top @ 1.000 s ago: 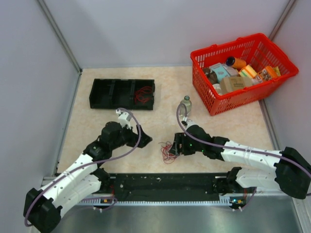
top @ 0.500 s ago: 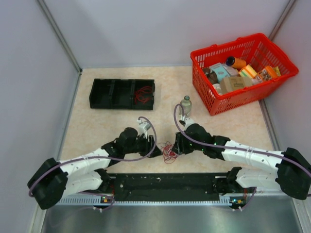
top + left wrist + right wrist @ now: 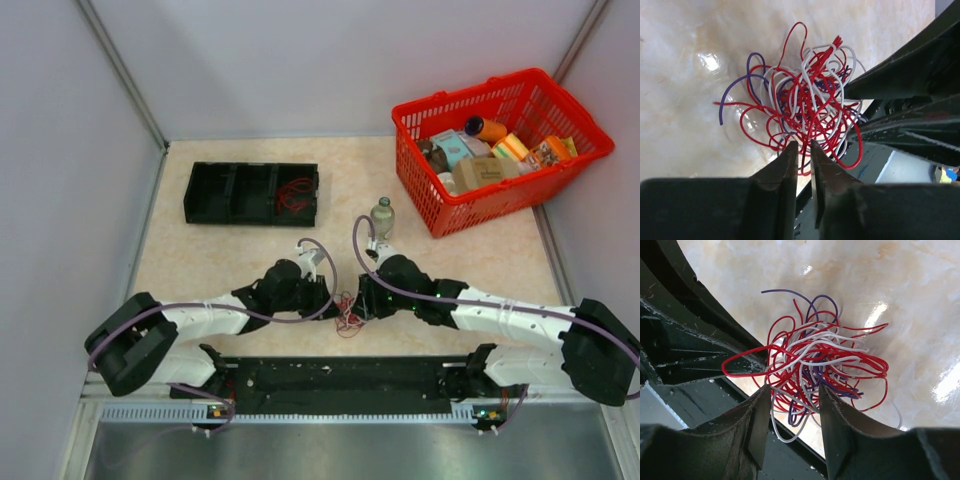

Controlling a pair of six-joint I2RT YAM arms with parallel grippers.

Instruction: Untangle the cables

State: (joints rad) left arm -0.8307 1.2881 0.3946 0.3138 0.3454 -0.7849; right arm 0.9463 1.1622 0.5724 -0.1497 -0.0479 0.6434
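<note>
Left gripper (image 3: pixel 804 150): fingers nearly pressed together, only a thin slit between the tips; red strands run into the slit; cannot tell whether they are clamped.
Left gripper, from above (image 3: pixel 328 297): at the left side of the tangle, pointing right.
Left arm: stretched low over the table (image 3: pixel 200 262) from its base at the near left corner, forearm running almost along the near edge, wrist turned in toward the middle.
Right gripper (image 3: pixel 795 395): fingers spread, a clear gap between them; white and purple strands hang in the gap, one white strand close along the inner face of one finger.
Right gripper, from above (image 3: pixel 362 300): at the right side of the tangle, pointing left, facing the left gripper across it.
Right arm: laid out low from the near right corner, reaching left toward the middle of the near edge.
Cables (image 3: pixel 805 95): red, white and purple strands in one loose knot, lying on the table between the two grippers, close to the middle of the near edge.
Bottle (image 3: pixel 382 215): upright, just beyond the right gripper, toward mid-table.
Black tray (image 3: pixel 250 193): toward the far left corner, split into compartments.
Red cable (image 3: pixel 293 193): bunched in the tray's rightmost compartment.
Red basket (image 3: pixel 465 88): at the far right corner, filled with packets and boxes.
</note>
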